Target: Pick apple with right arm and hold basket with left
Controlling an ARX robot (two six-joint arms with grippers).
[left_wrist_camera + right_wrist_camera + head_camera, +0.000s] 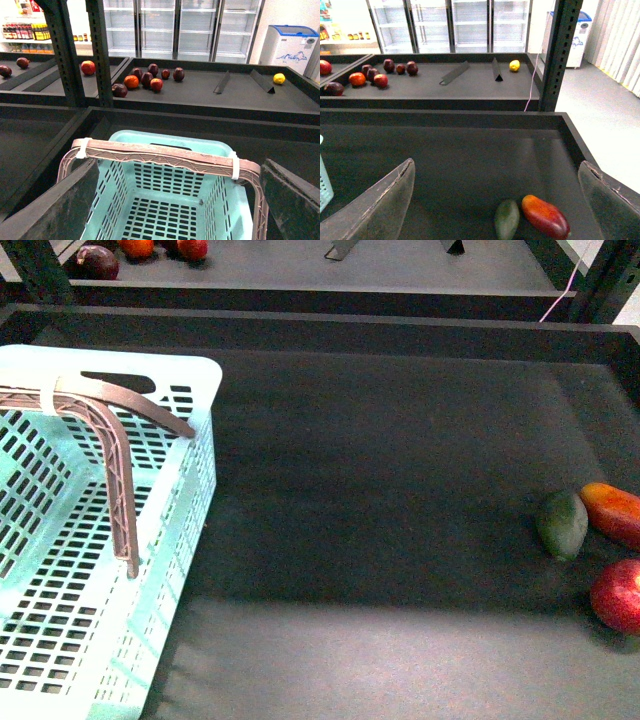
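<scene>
On the dark mat (400,490), left gripper (180,165) and right gripper (496,165) gape wide — centre the right over the apple (618,595), clear of the green mango (563,524).

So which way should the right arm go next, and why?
Probably draw the right pincer back toward the robot. Its open jaws frame only the green mango and the red-orange mango, while the apple lies nearer the robot than both, untouched.

Round red apple (617,595), lying at the far right edge; upright mint-green slotted plastic basket (190,480), brown-handled, at near left.
</scene>
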